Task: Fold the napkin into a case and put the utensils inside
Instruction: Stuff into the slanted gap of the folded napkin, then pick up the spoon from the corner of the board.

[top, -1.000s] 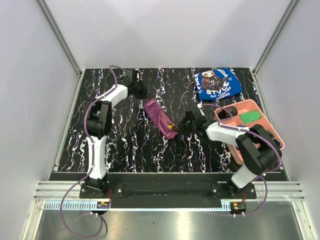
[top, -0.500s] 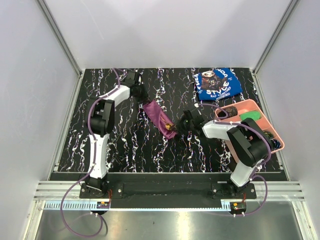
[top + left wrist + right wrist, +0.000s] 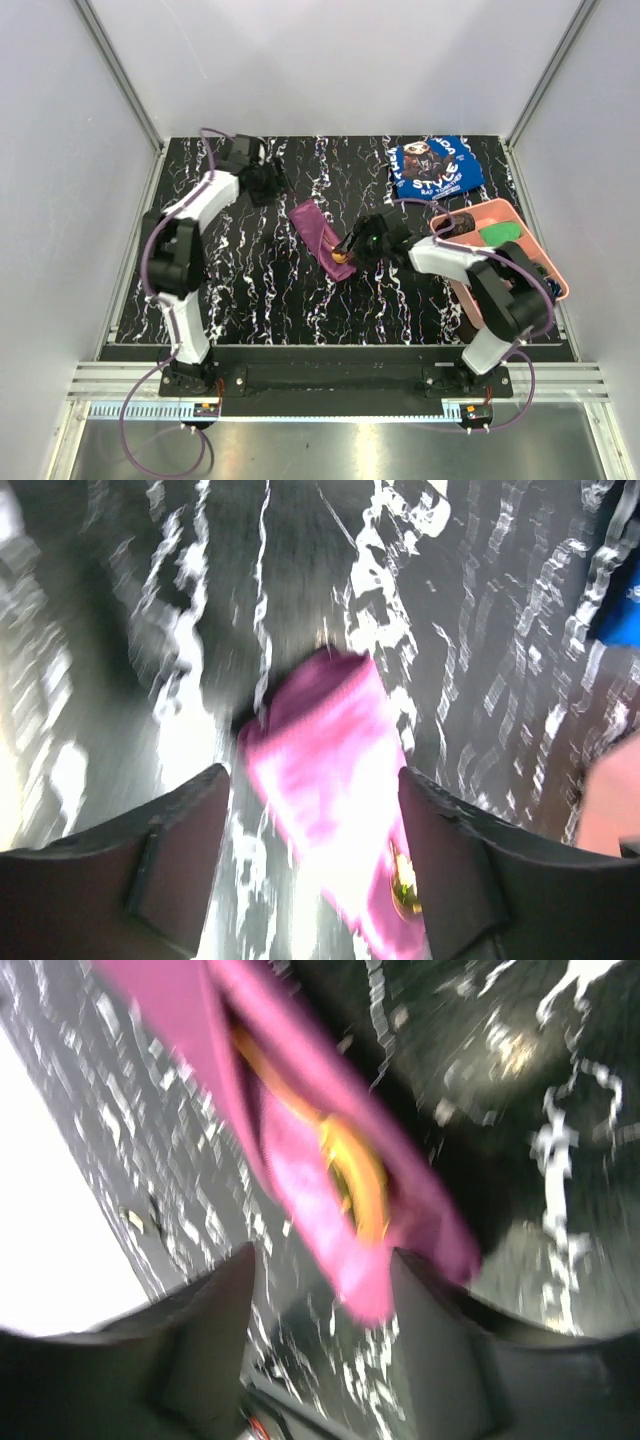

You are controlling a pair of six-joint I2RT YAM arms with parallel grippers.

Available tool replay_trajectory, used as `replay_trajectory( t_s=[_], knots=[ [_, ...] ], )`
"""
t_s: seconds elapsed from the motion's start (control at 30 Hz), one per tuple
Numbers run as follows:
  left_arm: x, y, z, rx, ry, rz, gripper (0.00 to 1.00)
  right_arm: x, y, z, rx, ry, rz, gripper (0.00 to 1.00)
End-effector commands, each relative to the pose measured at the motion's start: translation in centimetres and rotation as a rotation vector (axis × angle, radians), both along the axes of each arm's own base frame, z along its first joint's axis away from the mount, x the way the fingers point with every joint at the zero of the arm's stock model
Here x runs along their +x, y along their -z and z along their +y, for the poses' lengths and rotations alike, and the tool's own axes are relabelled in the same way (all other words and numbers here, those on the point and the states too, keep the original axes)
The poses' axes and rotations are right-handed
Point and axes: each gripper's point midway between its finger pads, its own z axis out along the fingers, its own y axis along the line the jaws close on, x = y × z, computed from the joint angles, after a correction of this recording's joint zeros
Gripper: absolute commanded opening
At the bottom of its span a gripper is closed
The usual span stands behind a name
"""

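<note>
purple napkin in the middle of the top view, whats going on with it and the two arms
The plum-purple napkin lies on the marbled black table, folded into a narrow case. The gold spoon is tucked into the end nearer the arm bases, with gold showing at the opening. An arm points at each end of it. The left gripper and the right gripper are both open and hold nothing. The task looks about done.

The left gripper (image 3: 271, 185) is opening its jaws wide and drawing back from the far end of the case (image 3: 318, 232), its elbow swinging outward to the left. The right gripper (image 3: 356, 243) is spreading too, releasing the near end, where the spoon (image 3: 350, 1175) is peeking out.
</note>
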Motion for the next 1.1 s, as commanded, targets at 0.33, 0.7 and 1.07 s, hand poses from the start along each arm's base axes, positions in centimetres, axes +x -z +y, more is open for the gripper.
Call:
replay_trajectory(
  t_s=[0.33,0.7,1.07],
  knots=[
    [-17.1,1.5,18.1,0.362,-0.372,0.289,0.64,-4.7,-9.7,-4.0,-0.23,-0.391,-0.249,0.87],
    [-20.7,4.8,22.2,0.377,-0.561,0.351,0.53,-7.0,-9.7,-3.3,-0.146,-0.5,-0.289,0.86],
    [-17.5,6.4,21.7,0.243,-0.555,0.214,0.59,-7.1,-9.8,-3.0,-0.123,-0.502,-0.314,0.86]
  ],
)
